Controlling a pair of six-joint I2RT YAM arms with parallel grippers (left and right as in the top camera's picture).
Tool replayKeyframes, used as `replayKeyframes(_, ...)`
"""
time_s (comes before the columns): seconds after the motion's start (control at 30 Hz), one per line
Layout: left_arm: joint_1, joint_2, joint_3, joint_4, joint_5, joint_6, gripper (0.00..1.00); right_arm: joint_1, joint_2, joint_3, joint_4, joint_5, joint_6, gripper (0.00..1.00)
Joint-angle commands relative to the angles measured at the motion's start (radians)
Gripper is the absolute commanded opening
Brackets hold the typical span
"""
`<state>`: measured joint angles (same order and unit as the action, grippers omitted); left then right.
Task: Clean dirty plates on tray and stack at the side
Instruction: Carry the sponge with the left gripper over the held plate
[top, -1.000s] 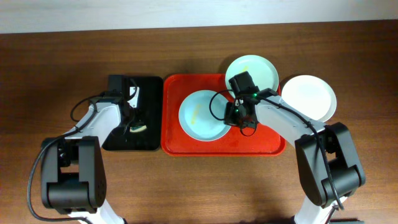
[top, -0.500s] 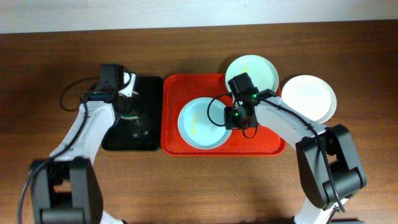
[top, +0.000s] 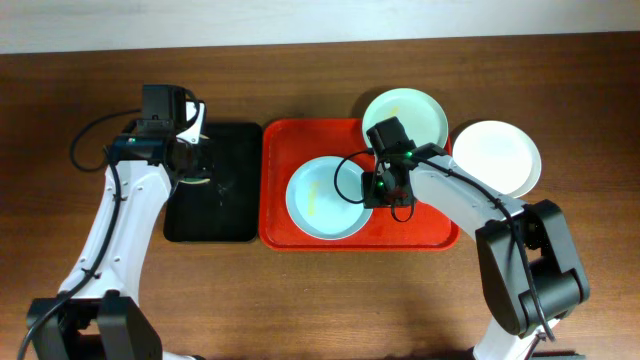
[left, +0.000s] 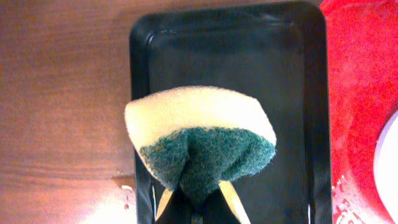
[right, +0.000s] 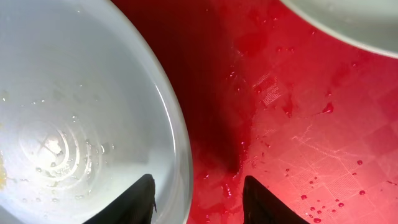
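Over the red tray (top: 420, 232), right tool (right: 198, 186) is closing on the rim of the blue plate (top: 320, 200); left tool (left: 198, 202), clamped on the sponge (left: 199, 140), lifts clear, so scrubbing looks next

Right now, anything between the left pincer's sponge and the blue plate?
Nothing visible. The sponge hangs over the black tray; the way to the blue plate is open. The right pincer straddles only its right rim.
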<state>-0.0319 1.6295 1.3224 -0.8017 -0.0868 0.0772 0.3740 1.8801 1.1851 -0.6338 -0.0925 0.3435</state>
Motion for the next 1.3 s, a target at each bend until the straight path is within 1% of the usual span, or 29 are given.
replayKeyframes(0.0, -0.005, -0.022, 0.018, -0.004, -0.007, -0.043, 0.00, 0.005, -0.028, -0.010, 0.006, 0.025, 0.001, 0.37)
replayKeyframes(0.03, -0.005, -0.022, 0.018, -0.004, -0.006, -0.043, 0.00, 0.005, -0.028, -0.010, 0.007, 0.025, 0.001, 0.30)
replayKeyframes(0.1, -0.005, -0.022, 0.018, -0.005, -0.002, -0.043, 0.00, 0.005, -0.028, -0.011, 0.006, 0.025, 0.001, 0.08)
replayKeyframes(0.13, -0.005, -0.022, 0.018, -0.004, 0.004, -0.043, 0.00, 0.005, -0.028, -0.010, 0.006, 0.024, 0.001, 0.04)
replayKeyframes(0.3, -0.005, -0.022, 0.018, -0.003, 0.019, -0.043, 0.00, 0.005, -0.028, -0.011, 0.006, 0.016, 0.005, 0.05)
replayKeyframes(0.37, -0.005, -0.022, 0.018, -0.003, 0.019, -0.042, 0.00, 0.005, -0.028, -0.011, 0.006, 0.014, 0.005, 0.21)
replayKeyframes(0.43, -0.005, -0.022, 0.018, -0.002, 0.019, -0.038, 0.00, 0.005, -0.028, -0.011, 0.006, 0.014, 0.005, 0.22)
replayKeyframes(0.47, -0.005, -0.021, 0.018, 0.000, 0.019, -0.031, 0.00, 0.005, -0.028, -0.011, 0.007, 0.012, 0.005, 0.21)
replayKeyframes(0.57, -0.005, -0.021, 0.018, 0.005, 0.018, -0.015, 0.00, 0.006, -0.028, -0.011, 0.011, -0.017, 0.005, 0.08)
replayKeyframes(0.63, -0.005, -0.021, 0.018, 0.005, 0.019, -0.016, 0.00, 0.005, -0.028, -0.011, 0.011, -0.032, 0.005, 0.04)
replayKeyframes(0.8, -0.006, -0.021, 0.018, 0.005, 0.019, -0.016, 0.00, 0.006, -0.028, -0.011, 0.011, -0.036, 0.005, 0.04)
replayKeyframes(0.9, -0.006, -0.021, 0.018, 0.005, 0.019, -0.016, 0.00, 0.006, -0.028, -0.011, 0.014, -0.082, 0.005, 0.04)
replayKeyframes(0.97, -0.006, -0.021, 0.018, 0.007, 0.019, -0.016, 0.00, 0.006, -0.028, -0.011, 0.013, -0.088, 0.036, 0.04)
replayKeyframes(1.07, -0.006, -0.021, 0.018, 0.008, 0.019, -0.016, 0.00, 0.006, -0.028, -0.011, 0.014, -0.089, 0.039, 0.04)
replayKeyframes(1.1, -0.006, -0.021, 0.018, 0.010, 0.025, -0.016, 0.00, 0.006, -0.028, -0.011, 0.014, -0.089, 0.039, 0.04)
replayKeyframes(1.2, -0.017, -0.021, 0.018, 0.029, 0.095, -0.016, 0.00, 0.007, -0.026, -0.011, 0.014, -0.088, 0.113, 0.04)
replayKeyframes(1.27, -0.044, -0.021, 0.018, 0.042, 0.101, -0.017, 0.00, 0.012, -0.026, -0.011, 0.018, -0.084, 0.122, 0.04)
